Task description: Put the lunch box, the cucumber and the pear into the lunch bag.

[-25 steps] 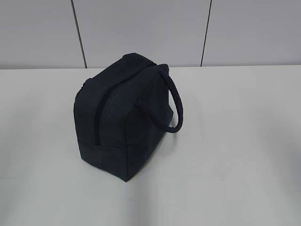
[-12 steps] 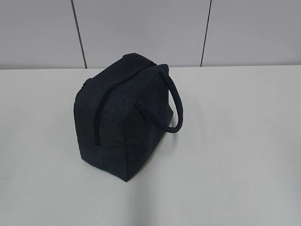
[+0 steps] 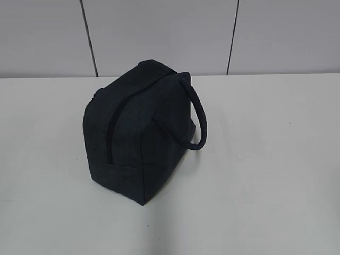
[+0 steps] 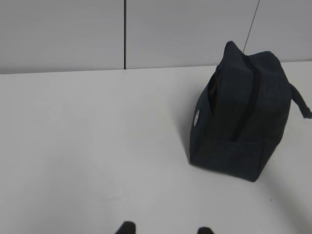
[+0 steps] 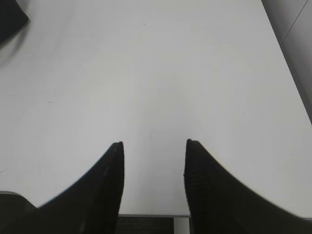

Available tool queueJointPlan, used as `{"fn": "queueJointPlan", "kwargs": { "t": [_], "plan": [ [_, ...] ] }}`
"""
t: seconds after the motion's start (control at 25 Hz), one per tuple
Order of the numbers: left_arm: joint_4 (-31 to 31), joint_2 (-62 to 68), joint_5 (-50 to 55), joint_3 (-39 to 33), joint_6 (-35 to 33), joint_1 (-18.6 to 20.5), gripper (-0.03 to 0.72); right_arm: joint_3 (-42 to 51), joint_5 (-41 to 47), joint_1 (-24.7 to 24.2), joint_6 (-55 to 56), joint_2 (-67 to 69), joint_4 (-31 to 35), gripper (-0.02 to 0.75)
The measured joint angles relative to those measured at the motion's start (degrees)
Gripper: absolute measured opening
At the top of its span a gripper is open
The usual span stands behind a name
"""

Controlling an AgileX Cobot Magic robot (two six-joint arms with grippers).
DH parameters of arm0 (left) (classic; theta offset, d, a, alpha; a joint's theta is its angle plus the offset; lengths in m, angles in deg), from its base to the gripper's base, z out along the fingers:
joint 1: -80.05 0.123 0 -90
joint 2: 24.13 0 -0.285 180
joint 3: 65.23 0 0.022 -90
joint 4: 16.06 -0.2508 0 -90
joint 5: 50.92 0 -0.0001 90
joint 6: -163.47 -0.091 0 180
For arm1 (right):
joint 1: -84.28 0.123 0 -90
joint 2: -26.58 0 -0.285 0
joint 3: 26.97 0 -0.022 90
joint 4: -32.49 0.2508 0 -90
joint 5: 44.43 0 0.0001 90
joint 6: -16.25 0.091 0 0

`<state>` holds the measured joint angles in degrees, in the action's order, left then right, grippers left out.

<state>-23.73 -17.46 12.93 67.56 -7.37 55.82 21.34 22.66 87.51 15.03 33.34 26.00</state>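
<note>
Nothing has shifted: lunch bag [image 3: 139, 130] sits zipped, both tools (left [image 4: 163, 229], right [image 5: 153, 158]) parted, empty.

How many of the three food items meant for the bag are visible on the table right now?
0. Only the lunch bag stands on the table, zip closed; the lunch box, cucumber and pear may be inside it or out of frame.

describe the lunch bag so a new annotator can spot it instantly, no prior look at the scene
Start from the white table in front of the grey panelled wall; the lunch bag stands on it, left of centre in the exterior view. It is a boxy dark navy fabric bag with a dark zip line up its end and a loop handle arching off its right side. Nothing else stands on the table in these views.
</note>
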Motion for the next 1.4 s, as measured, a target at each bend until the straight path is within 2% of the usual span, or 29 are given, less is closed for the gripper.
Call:
{"fn": "queueJointPlan", "kwargs": {
  "t": [0.24, 0.96, 1.04, 1.24, 1.32, 1.4],
  "plan": [
    [-1.5, 0.0, 0.0, -0.1, 0.0, 0.0, 0.243, 0.2, -0.6, 0.0, -0.4, 0.0, 0.1, 0.332],
    [-0.5, 0.0, -0.1, -0.1, 0.0, 0.7, 0.242, 0.2, -0.8, 0.0, -0.4, 0.0, 0.1, 0.332],
    [-0.4, 0.0, -0.1, -0.1, 0.0, 4.0, 0.242, 0.2, -0.8, -0.8, -0.4, 0.0, 0.1, 0.332],
    [-0.3, 0.0, -0.1, -0.1, 0.0, 17.2, 0.242, 0.2, -1.0, -7.2, -0.4, 0.0, 0.1, 0.332],
    [-0.3, 0.0, -0.1, -0.1, 0.0, 20.0, 0.242, 0.2, -1.0, -7.5, -0.4, 0.0, 0.1, 0.332],
    [-0.3, 0.0, -0.1, -0.1, 0.0, 20.6, 0.242, 0.2, -1.0, -7.6, -0.4, 0.0, 0.1, 0.332]
  ]
}}
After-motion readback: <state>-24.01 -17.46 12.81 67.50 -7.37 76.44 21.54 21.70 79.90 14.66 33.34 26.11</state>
